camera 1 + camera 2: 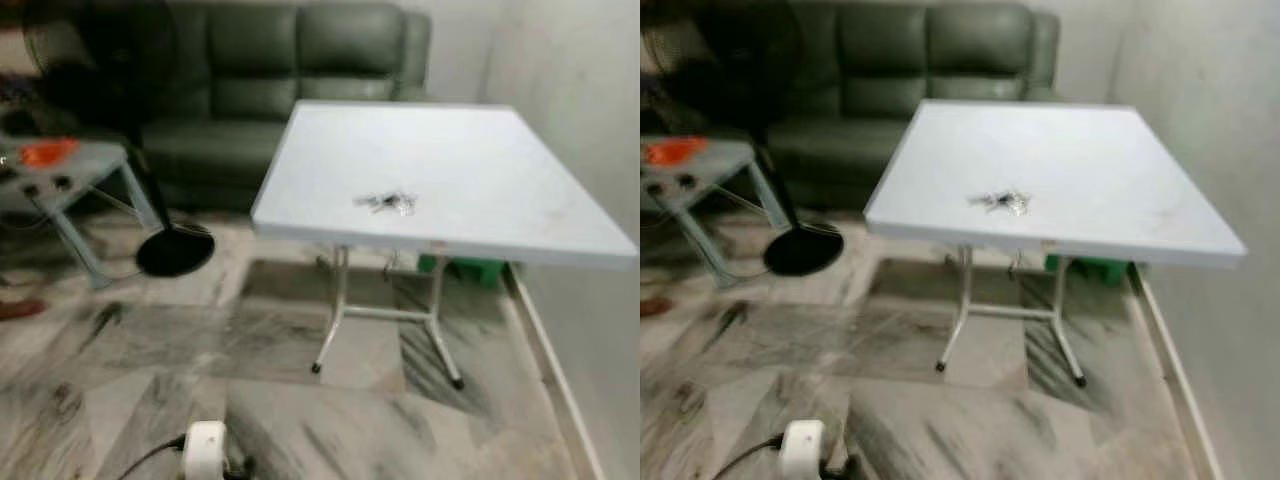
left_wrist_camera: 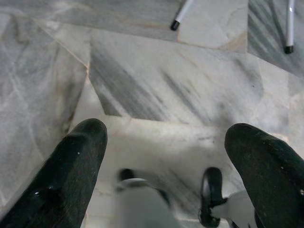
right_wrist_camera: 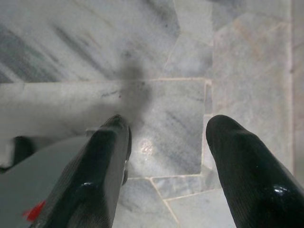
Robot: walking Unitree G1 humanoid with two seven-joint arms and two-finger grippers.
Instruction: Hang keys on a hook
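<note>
Left pincer point(image 2: 166, 166), right pincer point(image 3: 166, 156) agape over floor; keys point(image 1: 386, 202) on table point(image 1: 480, 160).

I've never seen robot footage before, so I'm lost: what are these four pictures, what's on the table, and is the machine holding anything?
A wheeled two-armed robot took them. Two come from the twin cameras in its head, showing one room: a pale table with a bunch of keys lying on it, and a dark sofa behind. The other two come from cameras on its wrists, looking along each gripper's two black fingers down at the marble floor. The left gripper and right gripper both hang open, holding nothing. No hook can be made out.
</note>
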